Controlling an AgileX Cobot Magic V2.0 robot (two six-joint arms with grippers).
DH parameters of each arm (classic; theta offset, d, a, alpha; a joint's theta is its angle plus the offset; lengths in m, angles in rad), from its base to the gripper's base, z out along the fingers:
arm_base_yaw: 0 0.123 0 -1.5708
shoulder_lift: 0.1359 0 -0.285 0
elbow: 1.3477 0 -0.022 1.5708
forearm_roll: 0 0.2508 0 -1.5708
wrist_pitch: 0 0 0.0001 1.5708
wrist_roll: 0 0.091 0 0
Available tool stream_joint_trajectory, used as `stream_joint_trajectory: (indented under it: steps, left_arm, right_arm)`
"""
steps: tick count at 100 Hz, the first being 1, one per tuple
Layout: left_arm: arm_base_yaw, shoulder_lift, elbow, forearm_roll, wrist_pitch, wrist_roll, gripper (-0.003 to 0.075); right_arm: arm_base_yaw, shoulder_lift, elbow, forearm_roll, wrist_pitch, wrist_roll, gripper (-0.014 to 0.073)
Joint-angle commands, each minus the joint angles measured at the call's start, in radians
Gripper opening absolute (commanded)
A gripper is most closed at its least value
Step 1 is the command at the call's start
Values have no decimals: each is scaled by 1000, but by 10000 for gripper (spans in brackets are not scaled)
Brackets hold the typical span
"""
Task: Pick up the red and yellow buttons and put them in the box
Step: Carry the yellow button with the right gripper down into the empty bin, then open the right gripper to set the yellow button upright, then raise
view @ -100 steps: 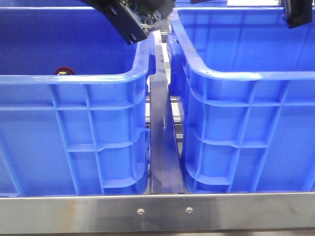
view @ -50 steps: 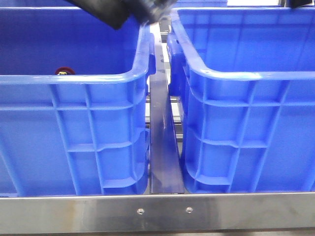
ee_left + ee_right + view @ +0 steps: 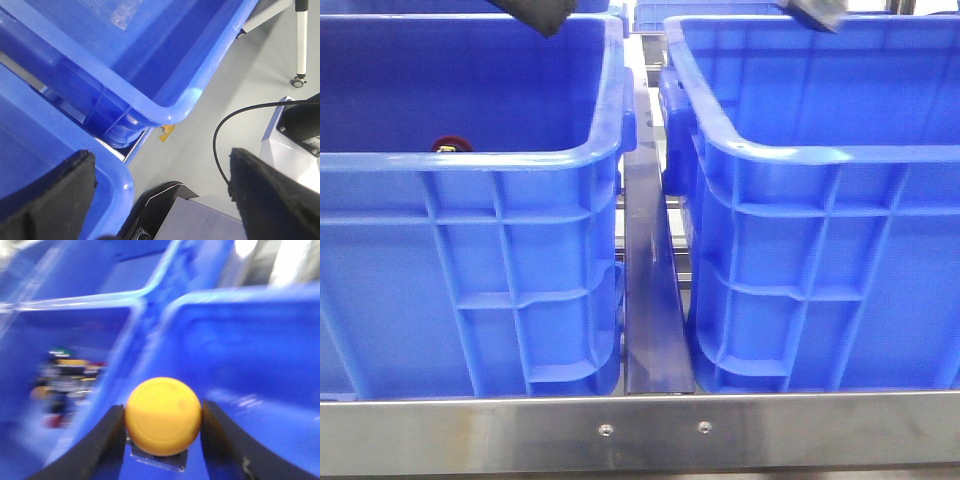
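My right gripper (image 3: 163, 440) is shut on the orange-yellow button (image 3: 163, 415), its domed cap between the two fingers. It hangs over the inside of a blue crate (image 3: 260, 390); the view is blurred. A dark red button (image 3: 447, 144) shows just above the near rim inside the left crate (image 3: 470, 250). The right crate (image 3: 820, 250) stands beside it, its floor hidden. My left gripper (image 3: 160, 195) is open and empty, above the corner of a crate (image 3: 112, 187). Only a tip of each arm shows at the top of the front view: left (image 3: 535, 12), right (image 3: 817, 12).
A dark metal rail (image 3: 652, 290) runs between the two crates, and a steel bar (image 3: 640, 430) crosses the front. Several small parts (image 3: 65, 372) lie in the neighbouring crate in the right wrist view. The left wrist view shows another crate (image 3: 150, 55), grey floor, a black cable (image 3: 220, 135) and a stand leg (image 3: 300, 45).
The left arm has risen and moved left, almost out of the front view. The right arm's tip has moved right along the top edge, over the right crate.
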Motion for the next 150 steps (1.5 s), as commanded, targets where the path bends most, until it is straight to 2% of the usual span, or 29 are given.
stream_joint_trajectory:
  steps: [1,15,35,48,73,90,150]
  left_arm:
    - [-5,-29,-29,-31,-44,2,526]
    - [-5,-29,-29,-31,-45,2,525]
    - [-5,-29,-29,-31,-45,2,526]
    - [-5,-29,-29,-31,-49,2,525]
    - [-5,-23,-29,-31,-74,2,525]
    - [-5,-23,-29,-31,-74,2,525]
    - [-5,-23,-29,-31,-74,2,525]
  right_arm:
    - [-7,-10,-33,30,-96,-149,201]
    - [-7,36,-33,33,-197,-268,201]
    - [-7,128,-35,58,-305,-344,201]
    - [1,187,-38,147,-312,-411,201]
    - [79,297,-44,342,-401,-747,201]
    - [92,375,-90,468,-411,-868,201]
    - [90,500,-158,491,-458,-886,201]
